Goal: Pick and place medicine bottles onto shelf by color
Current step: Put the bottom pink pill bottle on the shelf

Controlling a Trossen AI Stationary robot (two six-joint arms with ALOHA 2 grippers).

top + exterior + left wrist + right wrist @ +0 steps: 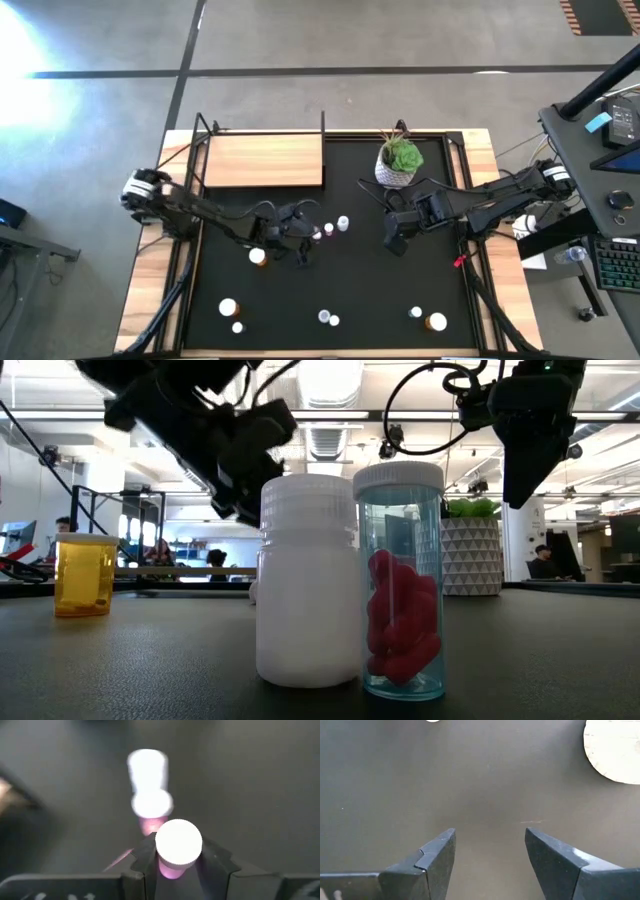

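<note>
Bottle [177,851], pink with a white cap, stood upright mid-mat, cap up, long axis vertical, left gripper [177,865] pinching it from both sides; right gripper [490,855] hovered wide, empty, beside the plant [400,160].

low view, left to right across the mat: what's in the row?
Orange bottle → white bottle → clear bottle of red pills → plant pot, farther back. The white and clear bottles stand nearest the camera, side by side.
</note>
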